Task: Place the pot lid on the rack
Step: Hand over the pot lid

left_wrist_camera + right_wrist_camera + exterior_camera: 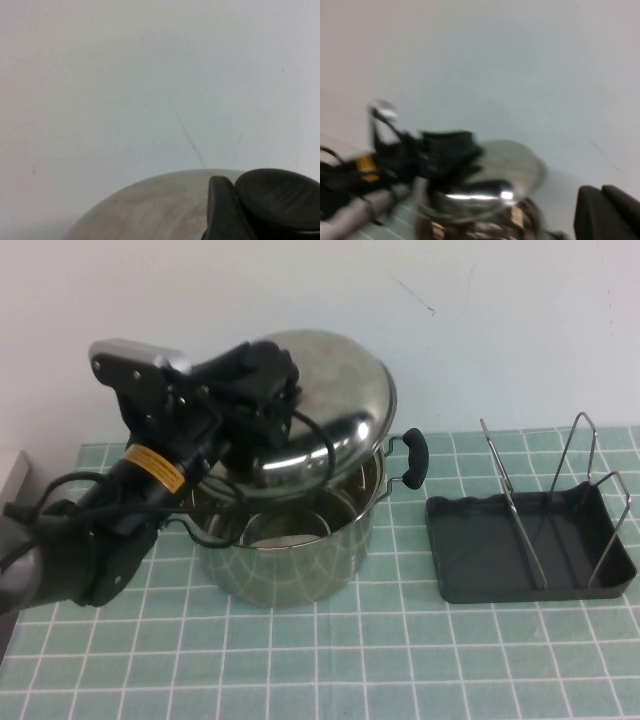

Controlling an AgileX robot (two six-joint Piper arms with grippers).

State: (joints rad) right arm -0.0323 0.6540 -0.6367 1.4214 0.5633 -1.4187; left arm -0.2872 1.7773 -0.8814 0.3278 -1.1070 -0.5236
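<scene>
The shiny domed pot lid (340, 390) hangs tilted above the open two-handled steel pot (290, 550), with its right edge raised. My left gripper (272, 390) is shut on the lid's black knob. In the left wrist view one finger (220, 210) presses against the knob (280, 200) over the lid's dome (160, 210). The dark grey rack (520, 550) with silver wire dividers (560, 490) stands to the right of the pot and holds nothing. My right gripper (605, 215) is out of the high view; its fingers lie together, holding nothing.
A green tiled cloth (400, 660) covers the table in front of a white wall. A beige object (12, 475) sits at the far left edge. The left arm and its cables (90, 530) cross the table's left side. The right wrist view shows the lid (510, 165), blurred.
</scene>
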